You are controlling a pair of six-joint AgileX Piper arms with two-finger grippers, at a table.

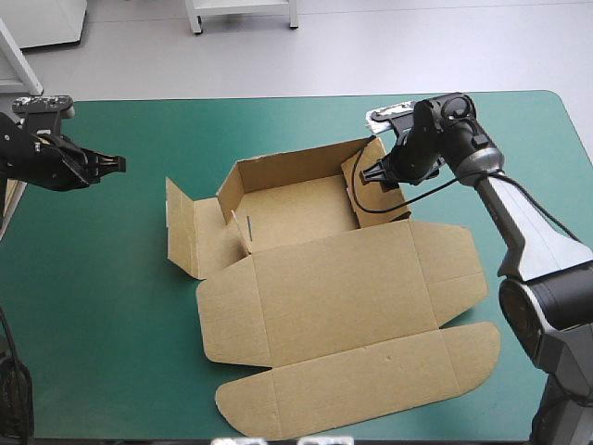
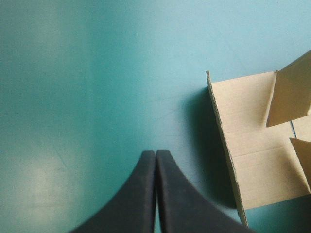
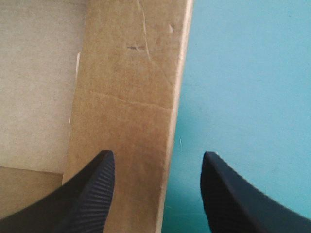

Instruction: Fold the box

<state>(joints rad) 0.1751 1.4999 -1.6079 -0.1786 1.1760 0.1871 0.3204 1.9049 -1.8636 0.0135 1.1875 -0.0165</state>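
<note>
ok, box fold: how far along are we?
Done: the box has its far wall standing. In hand: the right gripper, open, straddles the right wall. Left to do: the left side flap splays out, the lid lies flat; the left gripper is shut, clear of the box.

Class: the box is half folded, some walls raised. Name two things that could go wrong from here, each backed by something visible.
1. The right gripper is open astride the right wall of the box, which shows a crease line; squeezing or pushing there might buckle it instead of folding it cleanly.
2. The left gripper is shut over bare teal-green cover, apart from the box, so nothing steadies it; a push could slide the whole sheet.
</note>
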